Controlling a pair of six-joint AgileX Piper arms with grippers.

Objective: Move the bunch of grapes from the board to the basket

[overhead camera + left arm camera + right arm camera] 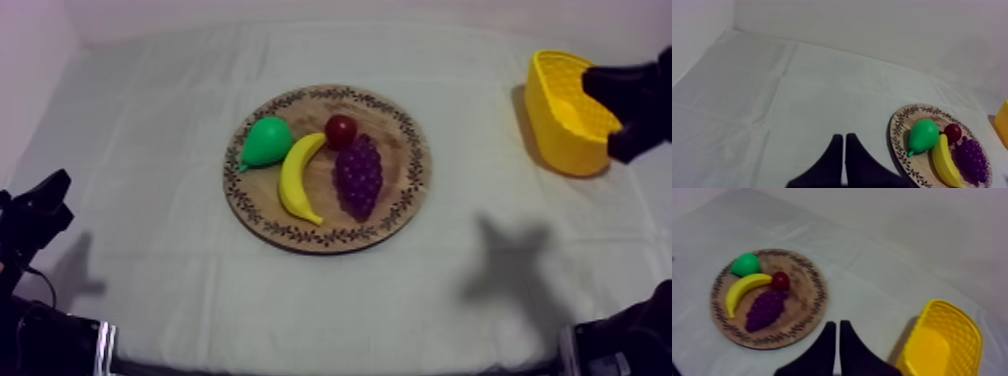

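The purple bunch of grapes point(358, 176) lies on the right half of the round wooden board point(412, 190), beside a banana point(296, 176). From the right wrist the grapes point(765, 310) lie on the board point(807, 319) and the yellow basket point(959, 324) stands to its side. My right gripper point(837, 323) is shut on nothing, its fingers a narrow wedge, held high. Seen from above, that gripper point(606, 92) hangs over the basket point(556, 128). My left gripper point(844, 137) is shut and empty, left of the board point(899, 142), and sits low at the table's left point(48, 194).
A green pear point(265, 142) and a small red fruit point(341, 130) share the board with the banana. The right arm's shadow point(508, 262) falls on the cloth between board and basket. Bare cloth surrounds the board on all sides.
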